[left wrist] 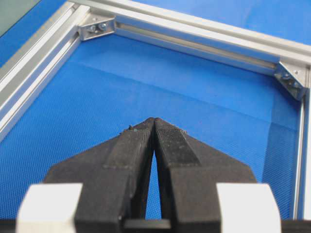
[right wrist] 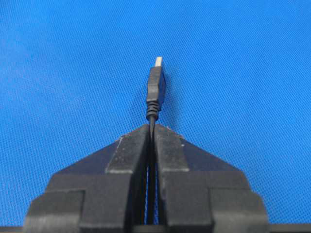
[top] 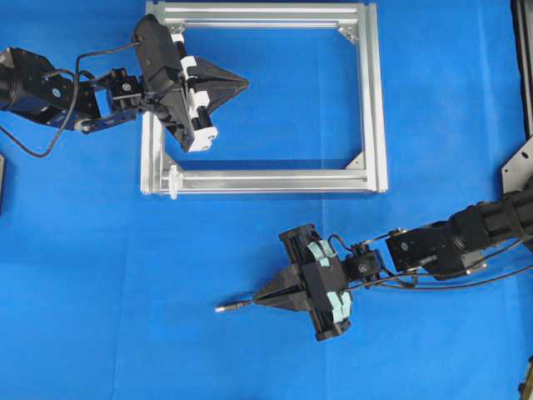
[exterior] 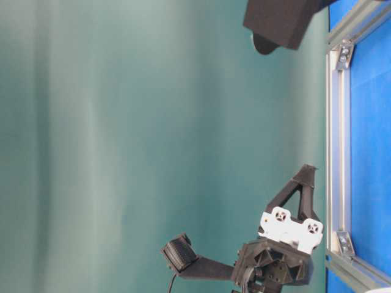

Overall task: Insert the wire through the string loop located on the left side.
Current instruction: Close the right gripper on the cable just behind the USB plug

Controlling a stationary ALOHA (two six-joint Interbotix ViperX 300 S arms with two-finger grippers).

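wire (right wrist: 155, 90) pinched between right fingers (right wrist: 129, 155), plug protruding beyond tips

Blue cloth surface (top: 100, 250) backed by a plain teal wall (exterior: 122, 146).

The cloth, a fine-weave fabric, spreads on every side of the right pincer (top: 260, 302) and under the left pincer (top: 243, 82), with faint fold creases showing ahead of the left one's tips in its wrist view. The light is even and soft, without hard shadows. In the table-level view, which is turned on its side, the smooth teal wall fills the space behind the left pincer.
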